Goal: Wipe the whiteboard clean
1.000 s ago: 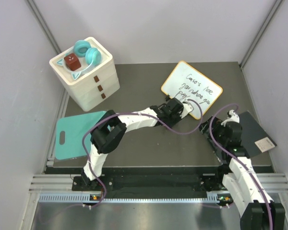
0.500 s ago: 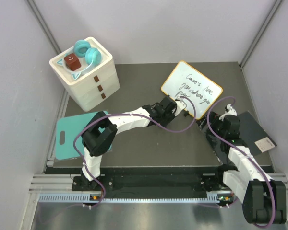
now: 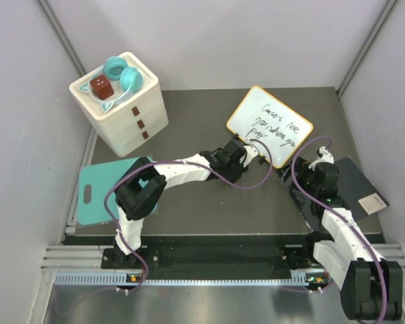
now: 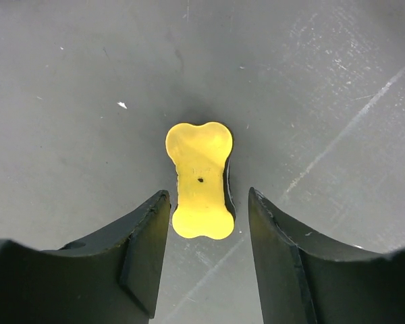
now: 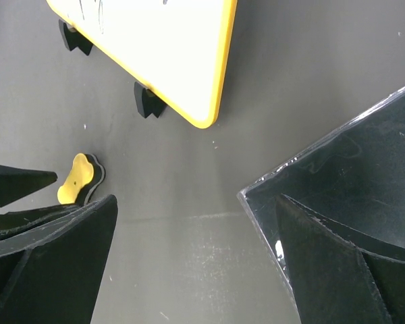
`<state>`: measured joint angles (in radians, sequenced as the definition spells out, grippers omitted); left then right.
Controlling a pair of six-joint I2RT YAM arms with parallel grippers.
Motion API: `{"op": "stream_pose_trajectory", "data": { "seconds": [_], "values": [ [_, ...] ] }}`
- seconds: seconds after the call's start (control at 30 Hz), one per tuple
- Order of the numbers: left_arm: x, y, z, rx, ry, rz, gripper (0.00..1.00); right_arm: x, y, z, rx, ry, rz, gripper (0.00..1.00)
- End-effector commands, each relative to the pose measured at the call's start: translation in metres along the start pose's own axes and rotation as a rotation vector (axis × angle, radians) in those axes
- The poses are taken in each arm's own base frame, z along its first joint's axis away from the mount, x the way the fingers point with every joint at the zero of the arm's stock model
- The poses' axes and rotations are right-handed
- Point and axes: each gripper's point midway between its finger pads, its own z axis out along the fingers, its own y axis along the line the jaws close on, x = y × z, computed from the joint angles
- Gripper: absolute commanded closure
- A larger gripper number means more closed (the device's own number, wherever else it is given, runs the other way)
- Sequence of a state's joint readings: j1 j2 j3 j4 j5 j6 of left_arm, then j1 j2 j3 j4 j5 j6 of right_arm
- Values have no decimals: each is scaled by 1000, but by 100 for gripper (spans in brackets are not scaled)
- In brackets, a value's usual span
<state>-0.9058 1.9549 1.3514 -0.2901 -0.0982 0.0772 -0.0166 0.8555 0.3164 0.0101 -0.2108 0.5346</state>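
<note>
Since handwriting covers whiteboard [image 3: 270,126], standing at tabletop's [image 3: 202,121] back, just right of centre, left fingers [image 4: 142,256] straddle yellow bone-shaped eraser [image 4: 200,179] — apart, not yet clamped, likely lined up for pickup. Right fingers [image 5: 47,256] apart, empty, near board's corner.

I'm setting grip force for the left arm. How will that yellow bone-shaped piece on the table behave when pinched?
The yellow piece lies flat, so it likely won't roll. It looks small, though thick, so probably light and easily nudged sideways. Its smooth rounded edges between the open left pincer might slip if squeezed off-centre.
</note>
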Motion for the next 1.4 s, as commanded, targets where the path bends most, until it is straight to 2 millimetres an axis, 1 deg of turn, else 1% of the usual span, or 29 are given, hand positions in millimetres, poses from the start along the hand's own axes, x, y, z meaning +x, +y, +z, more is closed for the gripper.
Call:
{"op": "stream_pose_trajectory", "data": {
  "seconds": [0.0,0.03,0.07,0.1,0.13,0.17,0.2,0.23,0.3,0.33,0.37,0.4,0.43,0.47,0.5,0.53,0.63,0.8,1.03,1.13,1.17,1.2,1.23,1.3,1.33,1.37],
  "values": [
    [-22,5,-1,-27,-63,-9,45,-23,11,-4,-28,-63,-20,2],
    [-16,5,7,-28,-43,1,45,-22,10,-4,-26,-62,-22,2],
    [-18,4,9,-30,-45,1,46,-21,9,-4,-24,-62,-22,2],
    [-16,4,11,-25,-36,1,47,-21,8,-4,-22,-64,-23,2],
    [-11,4,17,-23,-19,2,51,-21,7,-4,-15,-62,-26,1],
    [-12,3,18,-22,-20,3,55,-21,6,-4,-14,-63,-31,1],
    [-13,4,19,-19,-20,2,63,-21,6,-4,-17,-61,-37,1],
    [-11,3,21,-14,-15,2,64,-22,11,-4,-51,-65,-45,1],
    [-10,5,22,-8,-13,-3,66,-24,6,-4,-64,-77,-27,1],
    [-9,5,22,0,-12,-6,66,-23,10,-5,-95,-66,-18,1],
    [-10,6,21,-1,-13,-11,66,-26,9,-4,-107,-75,-13,1],
    [-9,10,21,-2,-14,-23,66,-27,3,-1,-101,-71,6,1],
    [-10,10,20,7,-21,-26,64,-25,7,0,-133,-53,20,1],
    [-9,11,20,13,-21,-33,62,-29,8,1,-149,-64,20,1],
    [-10,14,19,12,-24,-40,60,-26,6,4,-149,-47,27,1],
    [-11,15,18,11,-28,-43,52,-26,9,5,-166,-42,23,1],
    [-13,16,17,8,-29,-43,46,-25,10,6,-175,-37,24,1],
    [-11,16,19,9,-26,-43,47,-21,9,6,-179,-30,25,1],
    [-6,7,30,56,-9,-52,53,-22,7,7,-168,-36,22,1],
    [-4,6,32,60,-3,-54,53,-21,5,10,-166,-32,28,1],
    [-3,6,32,59,2,-54,53,-24,7,11,-175,-42,25,1],
    [-3,6,32,58,2,-53,54,-20,4,13,-168,-29,33,1],
    [-4,7,31,57,2,-54,64,-20,5,14,-172,-26,39,1],
    [-8,8,28,55,-10,-56,77,-22,6,17,-184,-37,41,2],
    [-9,9,27,53,-13,-56,91,-19,3,20,-175,-27,54,2],
    [-12,10,25,50,-20,-56,99,-17,1,22,-171,-22,60,3]
  ]
}}
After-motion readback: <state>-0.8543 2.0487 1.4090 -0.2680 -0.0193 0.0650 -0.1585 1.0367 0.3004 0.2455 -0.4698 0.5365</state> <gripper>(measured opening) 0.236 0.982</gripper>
